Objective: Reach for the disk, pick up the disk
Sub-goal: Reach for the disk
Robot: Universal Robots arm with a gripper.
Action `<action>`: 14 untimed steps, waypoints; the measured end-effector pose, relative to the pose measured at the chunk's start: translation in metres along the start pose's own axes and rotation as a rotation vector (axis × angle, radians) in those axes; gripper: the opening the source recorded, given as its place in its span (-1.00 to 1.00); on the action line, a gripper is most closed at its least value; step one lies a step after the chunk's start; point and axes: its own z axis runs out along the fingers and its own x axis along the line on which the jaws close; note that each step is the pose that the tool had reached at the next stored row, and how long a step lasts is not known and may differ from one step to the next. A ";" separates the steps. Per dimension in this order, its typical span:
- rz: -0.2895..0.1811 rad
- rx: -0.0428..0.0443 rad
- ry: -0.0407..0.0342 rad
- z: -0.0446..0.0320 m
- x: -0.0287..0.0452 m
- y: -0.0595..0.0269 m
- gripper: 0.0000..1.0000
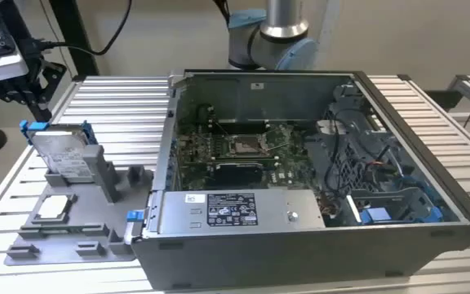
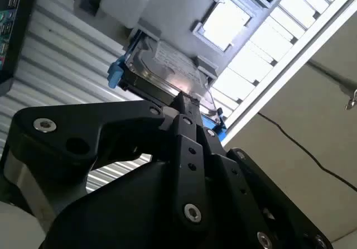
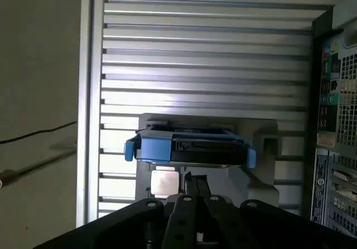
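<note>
Here, slatted metal table (image 1: 120, 104); disk (image 1: 59, 153) upright in grey holder (image 1: 80, 236); jaws closed, empty

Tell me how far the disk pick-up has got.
Reach: nearly done. The gripper hangs close over the top edge of the disk in both wrist views. In hand: nothing is lifted; in the exterior view the disk stands upright in its grey holder. Left: the grasp and the lift.

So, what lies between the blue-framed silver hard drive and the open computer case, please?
In the exterior view, two upright grey plastic holder posts stand between the blue-framed silver hard drive and the dark computer case.
</note>
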 end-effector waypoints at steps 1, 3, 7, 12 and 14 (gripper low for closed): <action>0.000 0.0000 0.0000 0.0000 0.0000 0.0000 -1.00; 0.000 0.0000 0.0000 0.0000 0.0000 0.0000 -1.00; 0.000 0.0000 0.0000 0.0000 0.0000 0.0000 -1.00; 0.000 0.0000 0.0000 0.0000 0.0002 0.0000 -1.00; 0.000 0.0000 0.0000 0.0001 0.0005 0.0013 -1.00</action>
